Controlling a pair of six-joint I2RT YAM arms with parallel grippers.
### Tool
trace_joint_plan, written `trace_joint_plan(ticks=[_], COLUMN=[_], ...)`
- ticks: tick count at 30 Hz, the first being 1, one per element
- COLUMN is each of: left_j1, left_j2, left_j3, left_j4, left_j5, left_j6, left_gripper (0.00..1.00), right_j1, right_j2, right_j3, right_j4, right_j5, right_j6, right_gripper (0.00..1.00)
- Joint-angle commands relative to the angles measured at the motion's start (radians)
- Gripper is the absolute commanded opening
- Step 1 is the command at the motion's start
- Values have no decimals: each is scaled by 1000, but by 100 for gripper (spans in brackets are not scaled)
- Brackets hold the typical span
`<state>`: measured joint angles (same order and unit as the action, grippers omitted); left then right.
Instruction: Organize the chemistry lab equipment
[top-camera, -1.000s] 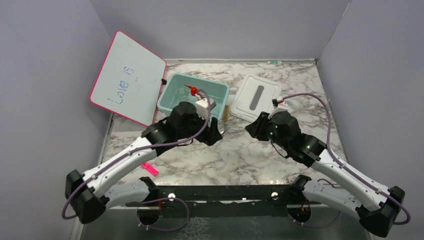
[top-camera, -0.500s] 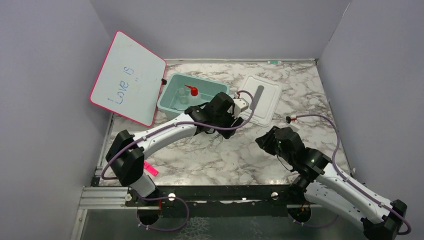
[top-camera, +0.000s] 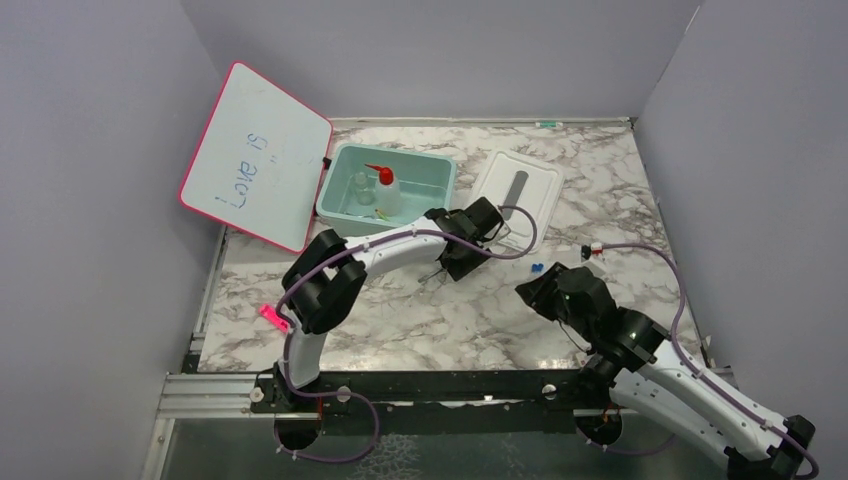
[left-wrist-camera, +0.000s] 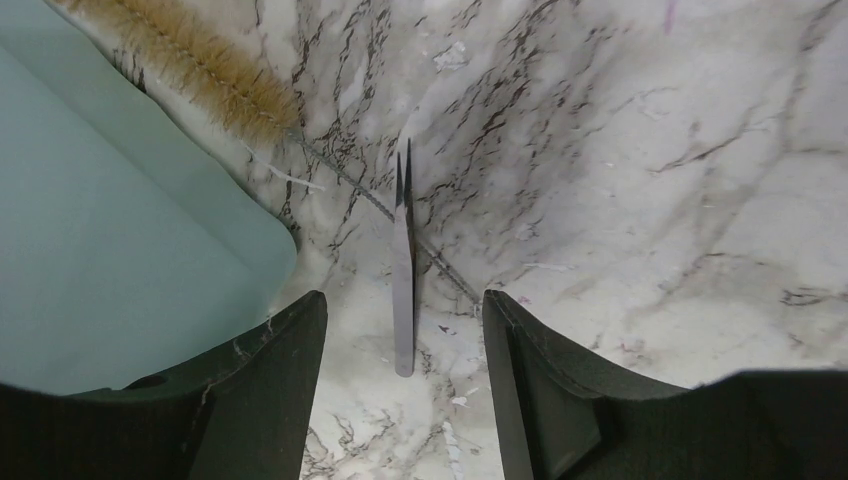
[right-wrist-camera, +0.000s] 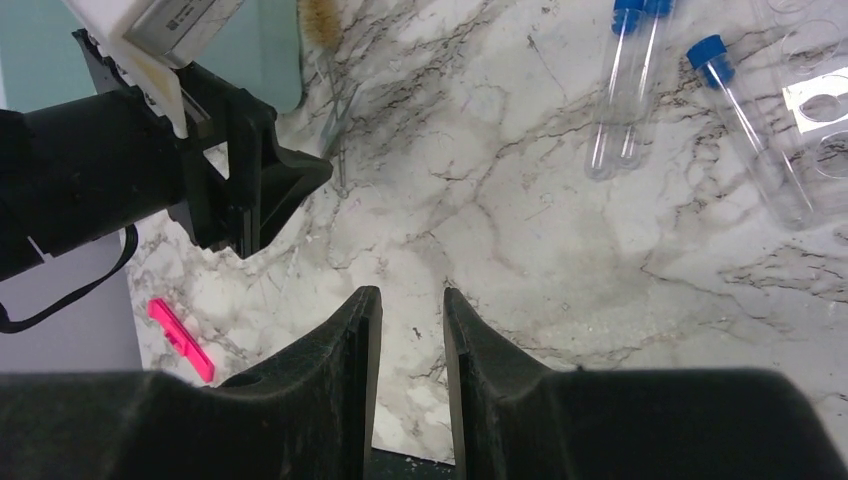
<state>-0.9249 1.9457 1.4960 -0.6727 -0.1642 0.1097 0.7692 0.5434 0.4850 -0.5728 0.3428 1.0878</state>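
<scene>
My left gripper (left-wrist-camera: 405, 305) is open and low over the marble. Thin metal tongs (left-wrist-camera: 404, 265) lie flat between its fingers, untouched. A tan-bristled wire brush (left-wrist-camera: 195, 60) lies with its handle under the tongs' middle beside the teal bin (left-wrist-camera: 90, 260). In the top view the left gripper (top-camera: 448, 263) is at the bin's near right corner. The squeeze bottle with red nozzle (top-camera: 386, 192) and a vial (top-camera: 360, 186) stand in the bin (top-camera: 440, 180). My right gripper (right-wrist-camera: 408, 300) is empty, its jaws a narrow gap apart. Blue-capped vials (right-wrist-camera: 622, 95) lie ahead of it. No red-handled tool shows.
A white lid (top-camera: 515, 188) lies right of the bin, with another vial (right-wrist-camera: 745, 120) at its edge. The pink-edged whiteboard (top-camera: 258, 155) leans at the left wall. A pink highlighter (right-wrist-camera: 180, 340) lies near the left arm's elbow.
My left arm swung right from the bin to the tongs, leaving the squeeze bottle standing in the bin. My right arm drew back toward the near right.
</scene>
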Motion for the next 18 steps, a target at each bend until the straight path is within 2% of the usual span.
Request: trace_joint_plan(ticks=[1,7,12,15,18], left_j1=[-10,-29,-31,-31,-31], left_j2=[40,89,115,117,103], left_j3=[35,35,33,24,8], left_j4=[-51,-48,-45,-40,-19], left_j5=[-121,-169,-155,-108,-32], left_j6=[22,18,21,23,19], left_gripper=[61,62,61,54,43], right_j1=[-1,-1,-1,-1,-1], right_j2=[-28,-23,-16,-15,-17], right_j3=[-39,-46,-47,-40,-37], right_j4=[-5,17,31,29,19], right_j5=[-4,-12,-15,-11,1], right_j6=[30,21,11,-1,-6], right_gripper=[34,34,33,34,34])
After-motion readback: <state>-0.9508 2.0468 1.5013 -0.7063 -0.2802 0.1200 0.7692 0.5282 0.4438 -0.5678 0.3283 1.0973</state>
